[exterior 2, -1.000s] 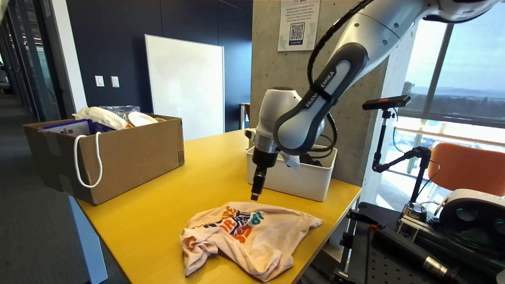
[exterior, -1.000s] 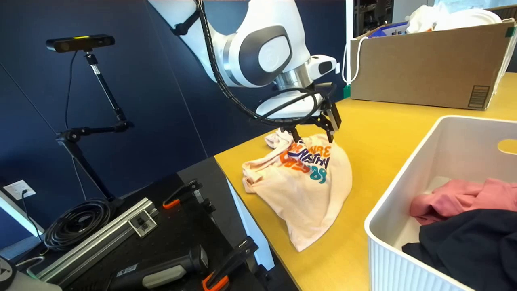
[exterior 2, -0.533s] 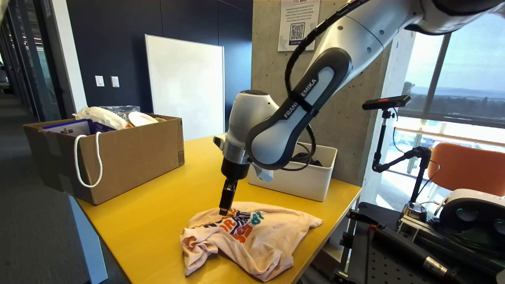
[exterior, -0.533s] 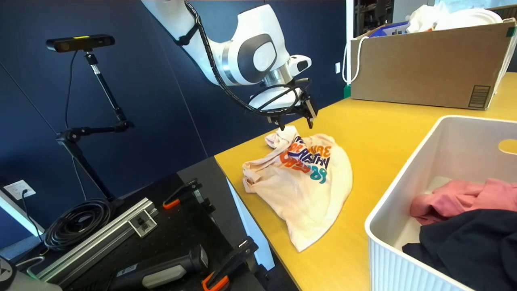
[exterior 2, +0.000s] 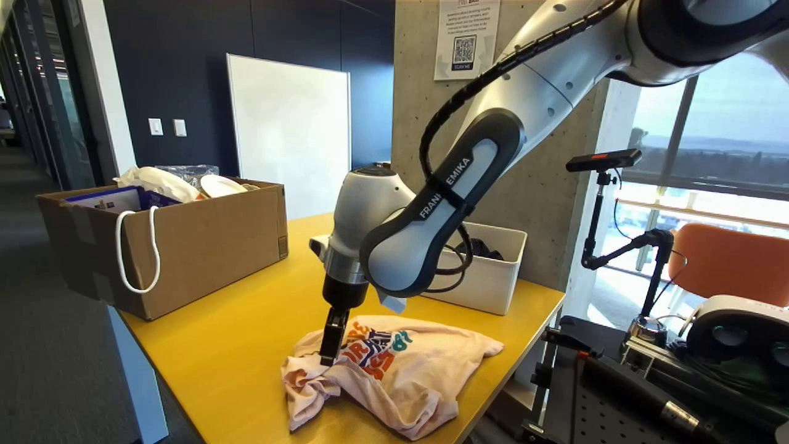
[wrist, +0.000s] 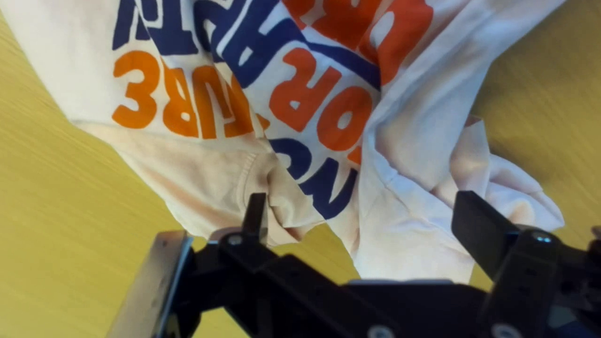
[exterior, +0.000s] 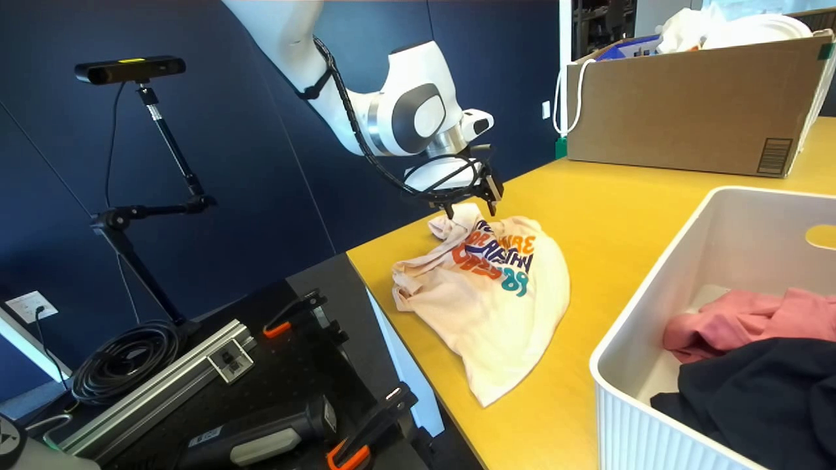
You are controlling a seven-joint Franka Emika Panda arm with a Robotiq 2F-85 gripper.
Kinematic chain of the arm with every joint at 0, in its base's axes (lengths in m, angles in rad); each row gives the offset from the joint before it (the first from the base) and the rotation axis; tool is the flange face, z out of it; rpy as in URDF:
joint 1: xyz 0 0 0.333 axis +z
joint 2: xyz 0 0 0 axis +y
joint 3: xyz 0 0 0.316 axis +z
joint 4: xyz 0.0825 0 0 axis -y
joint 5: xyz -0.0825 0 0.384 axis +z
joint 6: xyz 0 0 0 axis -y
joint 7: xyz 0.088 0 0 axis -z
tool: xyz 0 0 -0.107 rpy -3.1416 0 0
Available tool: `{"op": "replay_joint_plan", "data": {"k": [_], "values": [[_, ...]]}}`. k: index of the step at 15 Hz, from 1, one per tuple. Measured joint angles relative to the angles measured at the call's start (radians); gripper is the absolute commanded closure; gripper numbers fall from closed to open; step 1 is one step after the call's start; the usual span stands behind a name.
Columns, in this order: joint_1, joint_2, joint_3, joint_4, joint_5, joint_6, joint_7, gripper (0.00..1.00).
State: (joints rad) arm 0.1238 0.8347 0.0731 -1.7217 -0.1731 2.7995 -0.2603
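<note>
Here's our pale shirt (exterior: 490, 320), sprawled mid-frame in an exterior view on the yellow table (exterior: 607, 202), rumpled probably because soft cloth ridges up unless smoothed. Over its bunched end, low in the wrist view, we've got the gripper (wrist: 360, 201) spread wide, nothing pinched, seemingly angled to straddle those folds; touching or not, we can't tell. Lower right in an exterior view stands the white bin (exterior: 637, 431), walls presumably keeping pink cloth (exterior: 751, 320) and dark cloth (exterior: 764, 391) together.

I'm getting upside-down "URE" n "OR" on the shirt (wrist: 300, 117) via wrist cam. In an ext view: "FRAN" + "EMIKA" on the arm (exterior 2: 471, 163), "SCAN ME" under the poster (exterior 2: 466, 31) QR.
</note>
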Motion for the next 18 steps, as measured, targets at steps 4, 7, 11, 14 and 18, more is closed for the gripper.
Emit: {"op": "replay_joint_plan", "data": {"k": [4, 7, 11, 14, 18], "values": [[0.02, 0.047, -0.001, 0.066, -0.001, -0.044, 0.0, 0.0], [0.036, 0.07, -0.002, 0.099, -0.01, -0.054, 0.0, 0.0], [0.062, 0.067, -0.005, 0.135, -0.026, -0.06, 0.0, 0.0], [0.068, 0.069, -0.007, 0.166, -0.033, -0.089, 0.0, 0.0], [0.069, 0.093, -0.009, 0.199, -0.036, -0.121, 0.0, 0.0]]}}
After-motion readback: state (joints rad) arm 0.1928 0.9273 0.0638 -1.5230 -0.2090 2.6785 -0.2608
